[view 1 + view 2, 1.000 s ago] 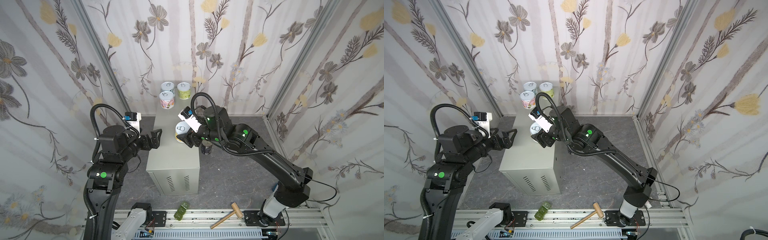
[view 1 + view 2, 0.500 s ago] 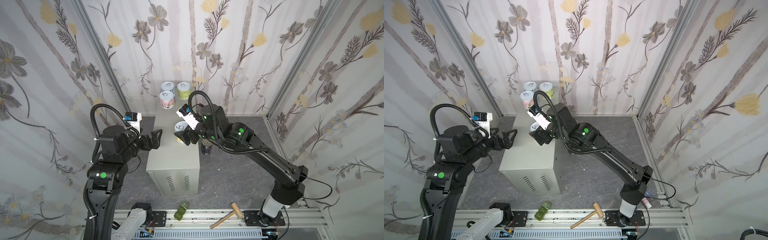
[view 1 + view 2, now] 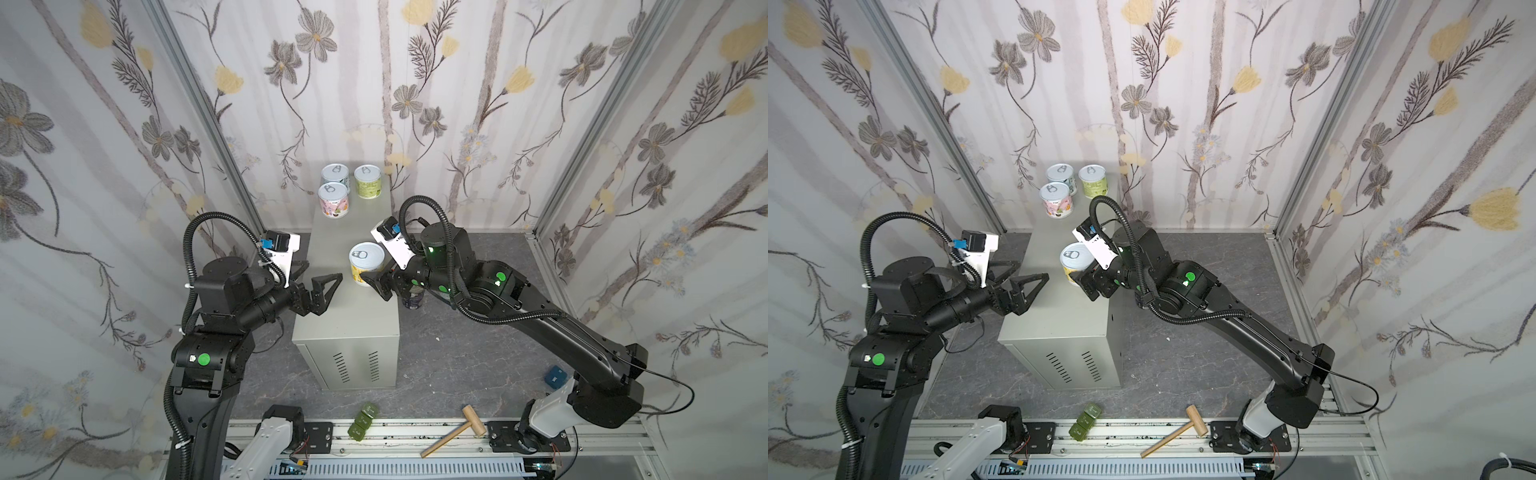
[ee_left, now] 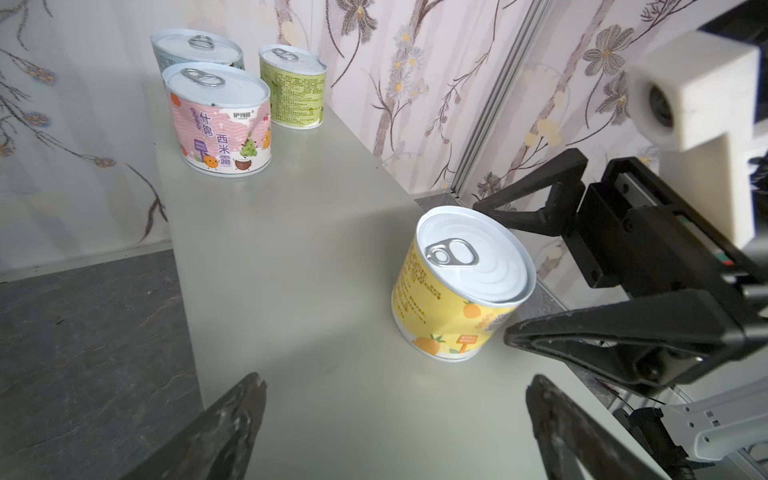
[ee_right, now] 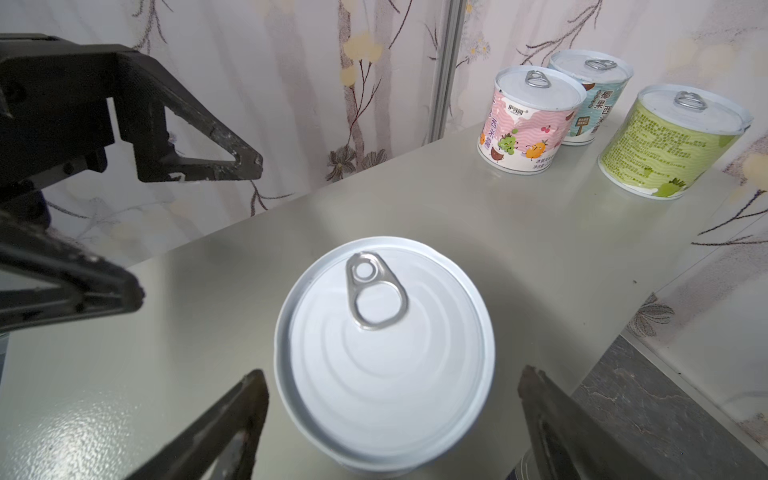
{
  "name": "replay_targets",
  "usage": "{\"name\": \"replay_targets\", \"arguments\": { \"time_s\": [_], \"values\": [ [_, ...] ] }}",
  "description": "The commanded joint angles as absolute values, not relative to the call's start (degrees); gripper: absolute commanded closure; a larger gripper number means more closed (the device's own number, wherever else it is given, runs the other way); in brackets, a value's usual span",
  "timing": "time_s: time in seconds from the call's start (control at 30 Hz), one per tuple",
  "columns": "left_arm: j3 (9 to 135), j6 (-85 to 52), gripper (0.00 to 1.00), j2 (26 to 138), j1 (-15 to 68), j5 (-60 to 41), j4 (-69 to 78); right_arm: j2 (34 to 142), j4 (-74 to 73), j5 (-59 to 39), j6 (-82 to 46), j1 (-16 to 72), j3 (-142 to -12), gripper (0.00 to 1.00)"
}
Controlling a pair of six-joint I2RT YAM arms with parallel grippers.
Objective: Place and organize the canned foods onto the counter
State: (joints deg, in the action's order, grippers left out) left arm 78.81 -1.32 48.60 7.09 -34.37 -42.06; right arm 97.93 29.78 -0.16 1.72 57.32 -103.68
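While both grippers stand spread, the right gripper (image 5: pixel 392 376) flanking the yellow can (image 3: pixel 366 262) at the counter's (image 3: pixel 332 316) right edge and the left gripper (image 3: pixel 324 270) over its left edge, the pink can (image 3: pixel 333 200), teal can (image 3: pixel 336 174) and green can (image 3: pixel 368 182) stand at its far end. A navy can (image 3: pixel 412 300) sits on the floor beside it, not yet placed.

I count four short pull-tab cans upright on the counter (image 3: pixel 345 316), a beige-grey box with vent slits. The yellow can (image 3: pixel 365 262) stands alone near its right edge. The pink can (image 3: pixel 333 199), teal can (image 3: pixel 335 174) and green can (image 3: pixel 367 181) cluster at the far end. A dark navy can (image 3: pixel 414 301) stands on the floor (image 3: pixel 457 353) just beside the box, mostly hidden.
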Motion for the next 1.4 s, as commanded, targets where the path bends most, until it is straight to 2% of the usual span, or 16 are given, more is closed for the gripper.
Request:
{"name": "replay_targets", "arguments": {
  "time_s": [0.0, 0.2, 0.53, 1.07, 1.2, 1.37],
  "values": [
    [78.8, -0.8, 0.0, 48.1, 7.1, -36.4, -39.9, 98.3, 25.4, -1.6, 0.7, 57.4, -103.2, 0.09],
    [78.6, -0.5, 0.0, 46.9, 7.2, -35.3, -40.2, 100.4, 23.4, -0.7, -0.2, 57.2, -103.3, 0.21],
    [77.5, -0.8, 0.0, 46.0, 7.2, -33.8, -39.6, 105.9, 19.0, 0.2, -1.0, 52.7, -106.7, 0.29],
    [76.9, 0.2, 0.0, 45.2, 7.7, -32.3, -39.7, 123.1, 16.4, 1.9, -1.4, 44.3, -125.8, 0.26],
    [76.7, 0.4, 0.0, 45.2, 8.0, -32.1, -39.6, 124.5, 16.0, 1.2, -1.8, 43.5, -127.0, 0.17],
    [76.5, 0.3, 0.0, 45.3, 8.1, -32.1, -39.3, 124.2, 16.2, -0.4, -1.3, 43.5, -127.1, 0.1]
  ]
}}
